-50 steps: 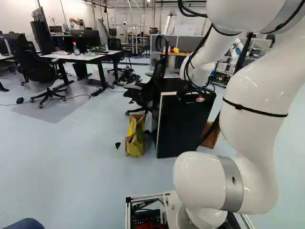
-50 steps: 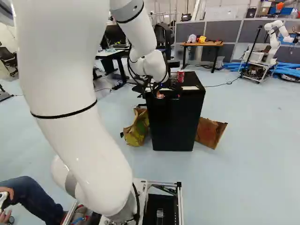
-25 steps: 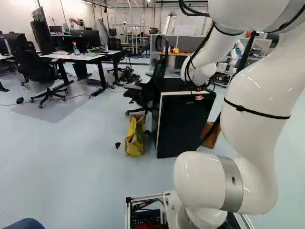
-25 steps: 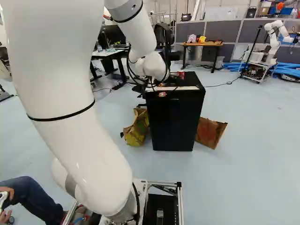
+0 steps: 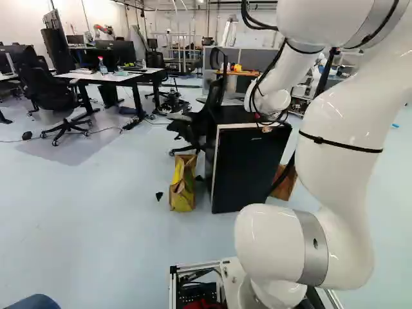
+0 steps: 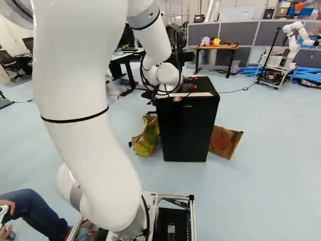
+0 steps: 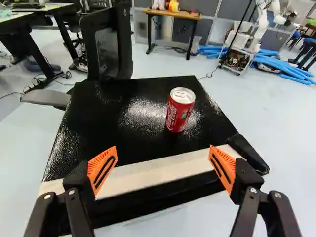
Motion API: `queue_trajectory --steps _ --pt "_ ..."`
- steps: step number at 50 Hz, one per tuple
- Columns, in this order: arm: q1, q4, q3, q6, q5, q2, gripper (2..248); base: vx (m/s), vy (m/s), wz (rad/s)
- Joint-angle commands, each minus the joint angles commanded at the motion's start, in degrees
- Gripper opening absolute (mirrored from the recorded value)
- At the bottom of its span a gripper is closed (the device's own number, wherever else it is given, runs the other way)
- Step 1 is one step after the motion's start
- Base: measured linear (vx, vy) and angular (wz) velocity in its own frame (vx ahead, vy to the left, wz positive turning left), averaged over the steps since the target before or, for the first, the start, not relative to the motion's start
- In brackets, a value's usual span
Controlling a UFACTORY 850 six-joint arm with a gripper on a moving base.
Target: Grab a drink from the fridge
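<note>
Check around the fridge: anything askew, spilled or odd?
Slightly odd: the red can stands on top of the fridge, not inside. The brown bag beside the fridge sits tilted. No spill shows.

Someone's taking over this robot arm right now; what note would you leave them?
Gripper: open and empty, near the front edge of the fridge top.
Drink: one red can, upright on the fridge top, ahead of the gripper. Fridge door looks shut; contents hidden.
Done: no drink in the grip.
Left: grab a drink. Whether this can or one inside is meant, I can't tell.
</note>
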Motion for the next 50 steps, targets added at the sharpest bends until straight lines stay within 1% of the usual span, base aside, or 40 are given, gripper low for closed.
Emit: queue_trajectory --steps 15,34,41,50 --pt "-0.6 0.0 -2.4 0.0 8.2 -3.8 247 0.000 0.000 0.000" --pt "-1.2 0.2 -5.7 0.0 16.3 -8.6 247 0.000 0.000 0.000" --pt "-1.5 0.7 -6.9 0.0 17.9 -10.3 247 0.000 0.000 0.000" --pt "-1.7 1.3 -8.5 0.0 18.1 -12.6 247 0.000 0.000 0.000"
